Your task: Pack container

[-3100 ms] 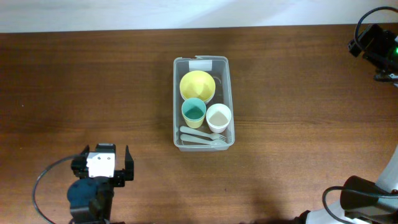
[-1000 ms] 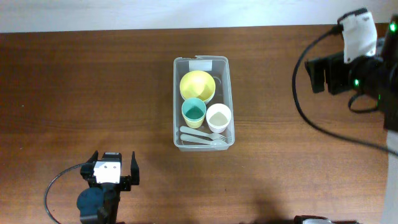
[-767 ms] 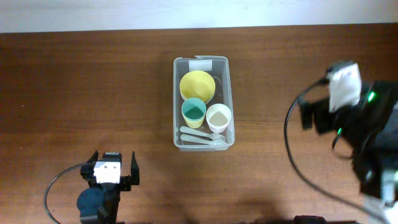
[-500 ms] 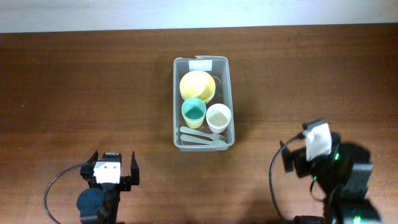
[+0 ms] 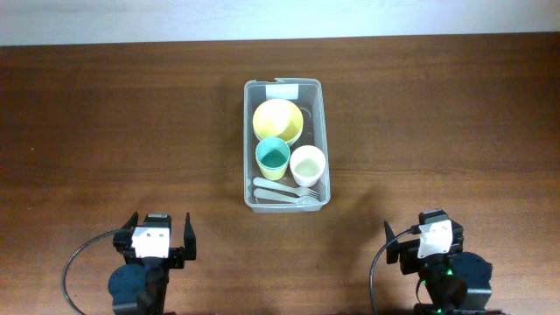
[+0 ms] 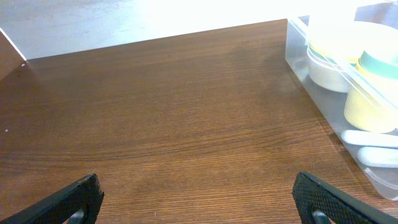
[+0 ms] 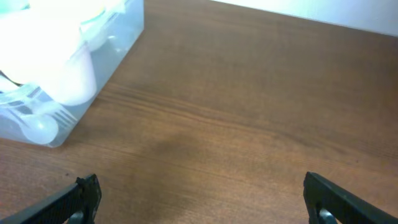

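Both spread wide: left end effector (image 6: 196,185), right end effector (image 7: 199,185); clear rounded plastic container (image 5: 248,144) on wood-grain table (image 5: 131,114).

Yellow bowl (image 5: 278,121), teal cup (image 5: 272,158), cream cup (image 5: 307,164), pale cutlery (image 5: 284,194); brown wooden table (image 5: 131,131).

The brown wooden desk (image 5: 131,131) shows fine straight grain under a smooth finish with a soft sheen. The clear rectangular plastic container (image 5: 248,149) is glossy and see-through. Inside it, the yellow round bowl (image 5: 278,121), teal cup (image 5: 272,157) and cream cup (image 5: 307,164) look like smooth satin plastic, and the white plastic cutlery (image 5: 284,194) looks slightly glossy.
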Action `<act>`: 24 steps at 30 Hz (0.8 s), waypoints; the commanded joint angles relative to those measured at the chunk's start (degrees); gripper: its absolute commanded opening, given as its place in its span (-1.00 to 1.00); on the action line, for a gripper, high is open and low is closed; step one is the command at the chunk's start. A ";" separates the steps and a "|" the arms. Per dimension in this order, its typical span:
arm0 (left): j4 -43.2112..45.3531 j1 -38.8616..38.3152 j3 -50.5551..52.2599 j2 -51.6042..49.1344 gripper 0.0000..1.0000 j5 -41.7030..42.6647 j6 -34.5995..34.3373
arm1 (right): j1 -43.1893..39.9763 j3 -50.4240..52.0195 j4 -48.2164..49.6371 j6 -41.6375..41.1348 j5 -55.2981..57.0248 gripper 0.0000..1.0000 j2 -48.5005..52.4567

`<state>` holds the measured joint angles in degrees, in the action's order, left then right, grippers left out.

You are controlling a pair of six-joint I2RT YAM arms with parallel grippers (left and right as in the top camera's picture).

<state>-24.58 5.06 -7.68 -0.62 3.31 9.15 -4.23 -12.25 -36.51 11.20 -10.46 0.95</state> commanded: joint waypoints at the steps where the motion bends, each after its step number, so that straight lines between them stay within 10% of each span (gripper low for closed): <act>1: 0.15 0.35 0.48 0.33 1.00 1.01 -0.72 | 0.09 2.47 0.37 -2.71 1.11 0.98 -0.76; 24: 0.15 0.35 0.48 0.33 1.00 1.01 -0.72 | 0.09 3.08 0.33 -2.71 2.80 0.98 -0.76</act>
<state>-24.56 5.06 -7.68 -0.62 3.29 9.15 -4.23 -9.56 -36.49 8.99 -8.58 0.80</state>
